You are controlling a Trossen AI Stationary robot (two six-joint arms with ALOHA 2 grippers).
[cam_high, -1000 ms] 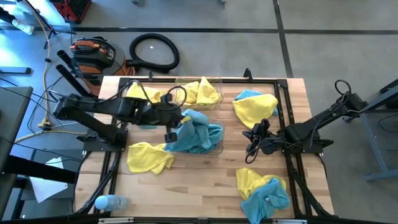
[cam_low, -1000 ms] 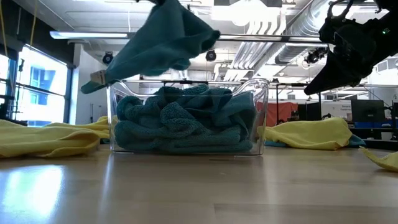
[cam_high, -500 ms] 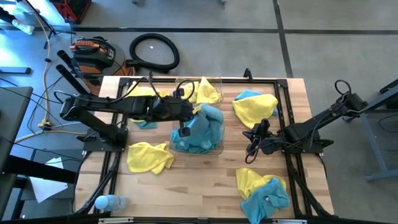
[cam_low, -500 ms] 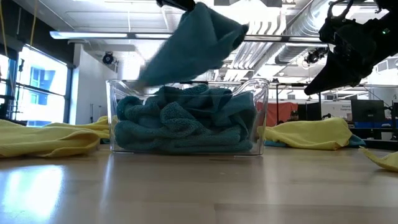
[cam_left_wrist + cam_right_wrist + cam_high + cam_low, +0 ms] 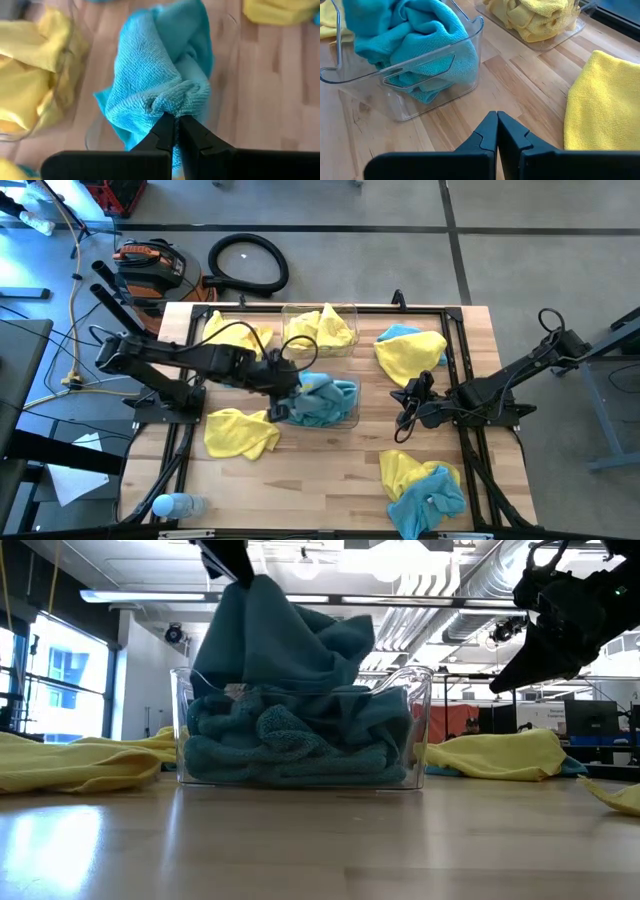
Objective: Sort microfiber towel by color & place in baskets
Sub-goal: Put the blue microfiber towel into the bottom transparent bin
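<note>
At the table's near left corner, a clear plastic bottle (image 5: 178, 505) lying on its side; just inward, a yellow towel (image 5: 240, 432) crumpled on the wood, another yellow towel (image 5: 232, 332) at the far left beside the baskets; left gripper (image 5: 279, 412) at the near-left edge of the blue-filled basket (image 5: 350, 420), fingers pinched tight on a turquoise towel (image 5: 160, 85) bunched up above the pile already inside, seen in the low view draped over the basket's rim (image 5: 300, 670); behind it, the second clear basket (image 5: 345, 310) packed with yellow towels (image 5: 325, 330); farther right, a yellow-and-turquoise heap (image 5: 410, 350) near the table's far edge; right gripper (image 5: 405, 418) hovering above bare wood right of the blue basket, fingers closed together, holding nothing; near the front right corner, another mixed heap of yellow and turquoise towels (image 5: 425, 485).
</note>
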